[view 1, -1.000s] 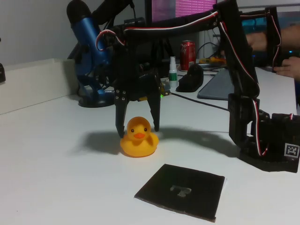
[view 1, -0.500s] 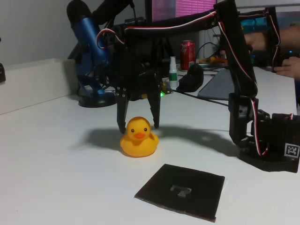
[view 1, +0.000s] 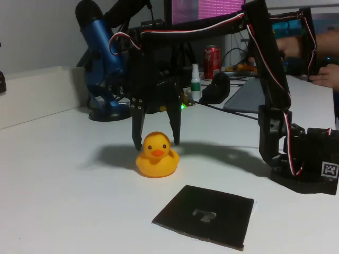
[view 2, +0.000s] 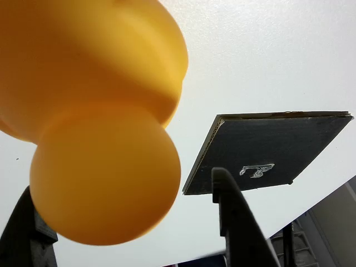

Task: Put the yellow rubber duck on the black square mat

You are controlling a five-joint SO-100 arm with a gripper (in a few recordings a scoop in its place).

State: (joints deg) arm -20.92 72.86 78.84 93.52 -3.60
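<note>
Status: early, nothing transported yet.

White table (view 1: 58, 180): big bare work surface, everything sits on it. Desk clutter behind it (blue microphone (view 1: 100, 53), red can (view 1: 212, 61)) is not in play.

Arm (view 1: 265, 69): base at the right of the fixed view, reaching left across the table, wrist pointing down over the duck.

Black square mat (view 1: 204, 214): flat on the table in the foreground of the fixed view, pale T mark at its centre. Nothing on it. The wrist view shows it past the duck (view 2: 278, 147), also bare.

Yellow rubber duck (view 1: 157, 155): sitting upright on the table, behind and left of the mat in the fixed view, clearly apart from it. Not lifted as far as I can tell; its base looks to be on the surface.

Gripper (view 1: 156, 140): jaws spread, straddling the duck's head, one finger on each side. In the wrist view the duck (view 2: 94, 111) sits big between the two fingers (view 2: 236, 222) with daylight visible beside the right one, so no squeeze yet — unclamped, holding nothing.

Done: approach and alignment over the duck, by my read.
Left: close on the duck, lift, carry forward and right to the mat, set down, release. That's most of the job.

Watch item: glossy round head, could slip out when the jaws close.
</note>
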